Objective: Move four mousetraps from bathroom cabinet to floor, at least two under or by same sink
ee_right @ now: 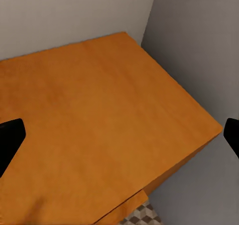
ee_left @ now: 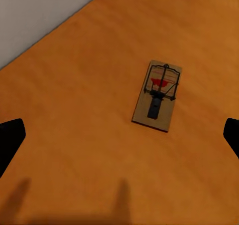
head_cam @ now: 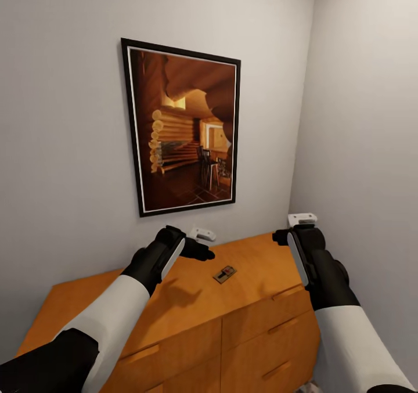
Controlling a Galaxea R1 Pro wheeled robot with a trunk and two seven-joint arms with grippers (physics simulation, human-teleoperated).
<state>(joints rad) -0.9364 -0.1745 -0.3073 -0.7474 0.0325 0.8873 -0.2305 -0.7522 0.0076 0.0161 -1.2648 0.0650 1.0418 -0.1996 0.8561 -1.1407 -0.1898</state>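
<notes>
One mousetrap point(head_cam: 224, 274) point(ee_left: 157, 96), a small flat brown board with a dark wire bar and a red mark, lies on the smooth top of the orange-brown cabinet point(head_cam: 174, 300) point(ee_left: 69, 110) point(ee_right: 99, 110). My left gripper point(head_cam: 203, 243) hovers open just above the cabinet top, to the left of and behind the trap, touching nothing. Over the cabinet's right rear corner my right gripper point(head_cam: 292, 229) is also open and holds nothing. A sliver of cube-patterned bathroom floor point(ee_right: 144, 216) peeks out below the cabinet's corner. The sink is out of view.
The cabinet stands in a room corner, its back against a grey wall with a black-framed picture point(head_cam: 183, 129). The right wall point(head_cam: 360, 120) runs close beside it. Drawers with wooden bar handles point(head_cam: 284, 293) face me.
</notes>
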